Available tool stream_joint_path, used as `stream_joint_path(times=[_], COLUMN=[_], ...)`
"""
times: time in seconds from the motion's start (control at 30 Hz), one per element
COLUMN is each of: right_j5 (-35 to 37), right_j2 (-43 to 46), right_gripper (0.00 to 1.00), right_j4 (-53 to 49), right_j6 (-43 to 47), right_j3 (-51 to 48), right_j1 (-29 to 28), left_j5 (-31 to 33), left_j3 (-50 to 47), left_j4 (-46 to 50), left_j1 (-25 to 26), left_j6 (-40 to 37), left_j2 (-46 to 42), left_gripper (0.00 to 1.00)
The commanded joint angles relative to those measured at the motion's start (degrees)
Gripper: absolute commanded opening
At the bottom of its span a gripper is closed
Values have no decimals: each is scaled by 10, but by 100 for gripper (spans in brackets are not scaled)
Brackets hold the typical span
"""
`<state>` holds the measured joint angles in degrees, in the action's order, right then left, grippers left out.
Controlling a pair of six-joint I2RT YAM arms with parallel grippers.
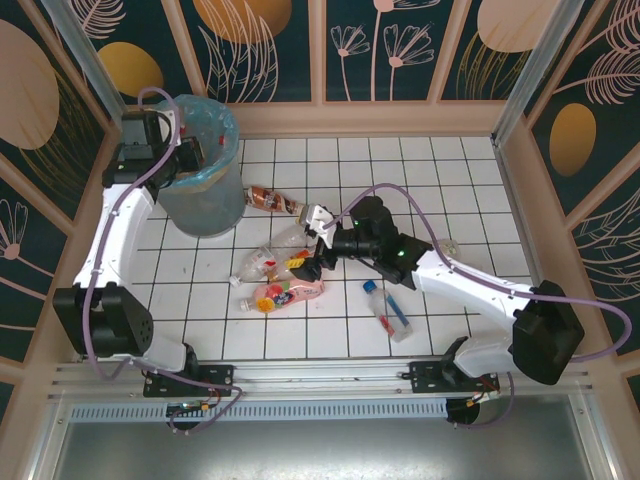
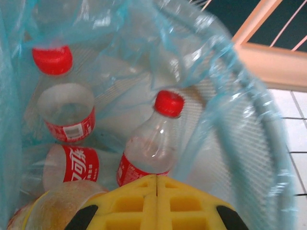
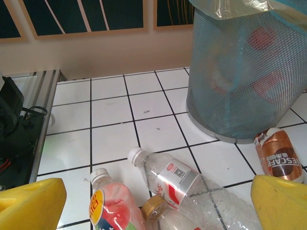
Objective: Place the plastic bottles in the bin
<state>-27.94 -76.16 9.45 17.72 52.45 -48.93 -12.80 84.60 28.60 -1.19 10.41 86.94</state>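
1. As I hung over the bin (image 1: 200,205), my left gripper (image 2: 157,203) was shut tight, its yellow fingers (image 2: 124,206) pressed together w/ nothing btwn them.
2. Below it, inside the blue-bagged bin, a red-cap bottle (image 2: 153,148) stood just beyond my fingertips. A second bottle (image 2: 64,103) was further left and a third bottle (image 2: 76,165) lay on its side.
3. Labels there: all red. The third had white Chinese script, the second a barcode patch.
4. My right gripper (image 1: 312,240) was spread wide, holding nothing, well above the tiles.
5. Btwn its fingers lay a clear bottle (image 3: 192,189) w/ white cap and QR-code label, a pink-label bottle (image 3: 112,208) and a gold-cap bottle (image 3: 156,206).
6. A brown bottle (image 3: 279,155) reading "NESCAFE" lay beside my right finger, near the bin's foot.
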Motion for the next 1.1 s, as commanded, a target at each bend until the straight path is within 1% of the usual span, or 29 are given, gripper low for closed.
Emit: stream_joint_path(times=[0.0,0.07,0.23,0.37,0.53,0.6,0.7,0.77,0.83,0.87,0.97,1.07], right_j5=[15,13,5,31,27,24,31,37,54,67,109,126], right_j2=[-6,-10,-43,-81,-109,-120,-140,-156,-175,-185,-206,-224], right_gripper=[99,99,99,99,99,97,92,89,89,89,92,93], right_j4=[-24,-45,-155,-224,-270,-286,-312,-331,-344,-347,-339,-327], right_j6=[13,25,104,149,192,214,244,260,273,279,291,306], right_j3=[22,28,71,109,132,136,147,157,164,167,165,162], right_j1=[-6,-7,-17,-32,-46,-52,-63,-68,-73,-76,-86,-96], left_j5=[16,15,25,28,40,50,63,61,47,36,-17,-83], left_j3=[-13,-13,11,44,83,82,70,50,18,-4,-85,-182], left_j4=[2,2,14,21,25,9,-16,-41,-69,-85,-142,-204], left_j1=[-1,-1,-2,-2,-2,-2,-3,-2,-1,-1,0,1], left_j6=[-14,-14,-16,-14,-3,7,20,27,29,32,34,29], left_j2=[30,41,59,59,34,6,-45,-87,-132,-156,-239,-325], left_gripper=[0,0,0,0,0,16,28,29,29,32,35,43])
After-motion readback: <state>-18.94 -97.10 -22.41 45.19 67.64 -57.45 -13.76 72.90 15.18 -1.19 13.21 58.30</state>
